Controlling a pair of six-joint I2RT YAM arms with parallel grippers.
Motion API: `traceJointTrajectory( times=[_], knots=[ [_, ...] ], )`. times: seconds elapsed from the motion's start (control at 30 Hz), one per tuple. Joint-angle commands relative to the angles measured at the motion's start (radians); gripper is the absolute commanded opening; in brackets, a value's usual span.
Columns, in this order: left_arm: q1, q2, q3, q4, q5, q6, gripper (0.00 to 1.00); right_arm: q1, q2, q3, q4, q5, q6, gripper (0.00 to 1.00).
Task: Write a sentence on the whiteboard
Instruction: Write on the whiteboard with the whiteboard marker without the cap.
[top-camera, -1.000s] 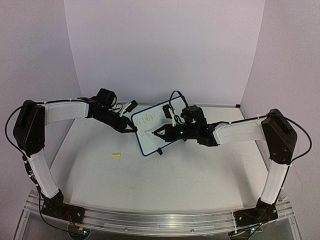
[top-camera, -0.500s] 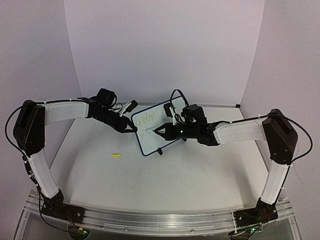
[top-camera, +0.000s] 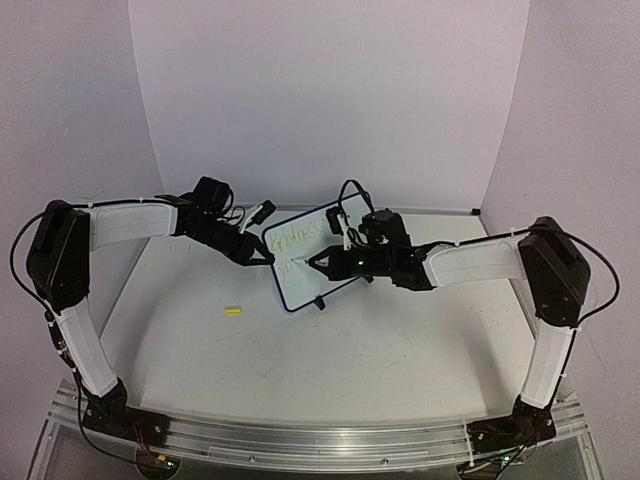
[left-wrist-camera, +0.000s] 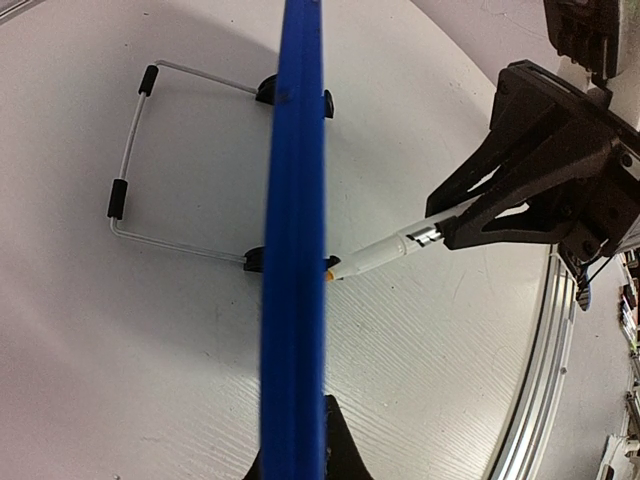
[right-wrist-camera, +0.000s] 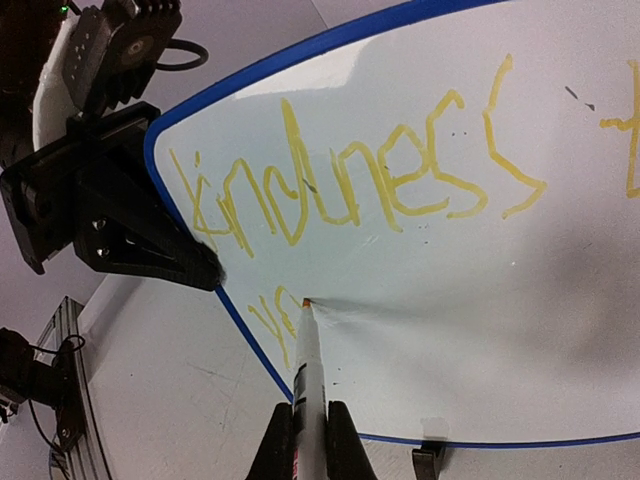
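The right fingers (top-camera: 318, 262), clenched on the marker (right-wrist-camera: 308, 370), have edged slightly left across the whiteboard (right-wrist-camera: 450, 300). It stands on the counter (top-camera: 300, 370), its rim clamped by the left fingers (top-camera: 264, 256). The tip touches the sentence's (right-wrist-camera: 370, 180) barely begun second line, so much writing likely remains.

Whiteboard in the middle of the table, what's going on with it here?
The left arm's fingers clamp the left edge of the whiteboard. The right arm's fingers hold a marker, its tip on the board low on the left. The sentence is partly written: "kindness" and more on the top line in yellow, only the first strokes of a second line below.
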Motion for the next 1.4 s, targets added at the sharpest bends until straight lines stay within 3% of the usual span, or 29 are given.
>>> traceJointTrajectory(
  times=[0.0, 0.5, 1.37],
  knots=[
    [-0.002, 0.007, 0.049, -0.016, -0.002, 0.013, 0.00, -0.009, 0.020, 0.034, 0.007, 0.024, -0.006, 0.00],
    [-0.002, 0.007, 0.051, -0.015, -0.002, 0.013, 0.00, -0.009, 0.011, -0.039, 0.000, 0.029, 0.003, 0.00],
    [-0.002, 0.006, 0.051, -0.017, -0.004, 0.013, 0.00, -0.024, -0.046, 0.047, -0.030, 0.096, -0.023, 0.00]
  ],
)
